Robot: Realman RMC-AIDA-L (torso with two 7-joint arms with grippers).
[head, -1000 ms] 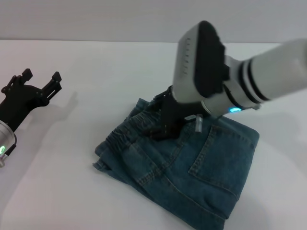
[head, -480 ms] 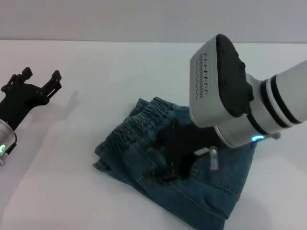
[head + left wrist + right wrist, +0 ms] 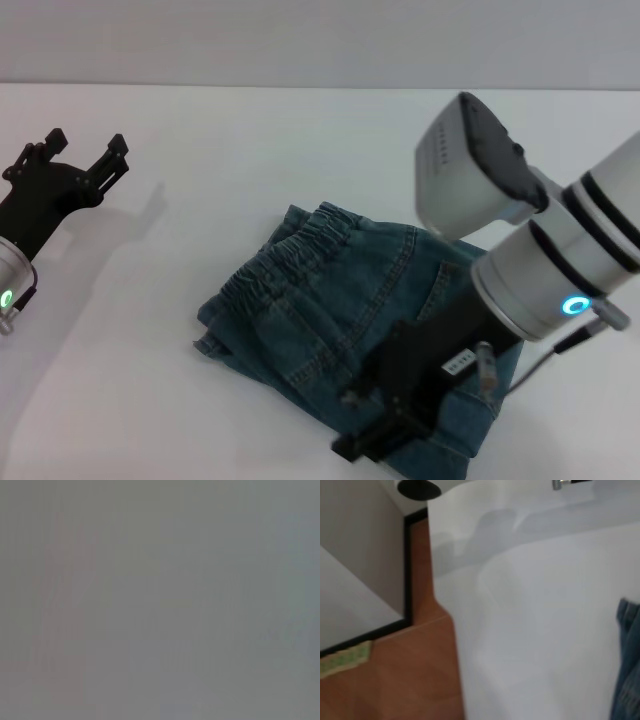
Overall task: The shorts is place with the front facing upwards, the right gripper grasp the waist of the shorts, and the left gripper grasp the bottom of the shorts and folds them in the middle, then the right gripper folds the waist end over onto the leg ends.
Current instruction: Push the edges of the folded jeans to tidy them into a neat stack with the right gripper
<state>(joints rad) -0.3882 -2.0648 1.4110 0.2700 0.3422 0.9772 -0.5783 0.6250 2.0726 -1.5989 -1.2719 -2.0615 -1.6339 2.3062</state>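
My left gripper [image 3: 88,165] sits spread and empty, well off to the side. The shorts [image 3: 350,320] lie folded beneath my right gripper [image 3: 385,420], released; I'd lift clear without snagging denim.

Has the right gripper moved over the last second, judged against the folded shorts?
Yes. The right gripper has come away from the waist toward the camera, and now hangs over the near edge of the shorts, which lie unmoved.
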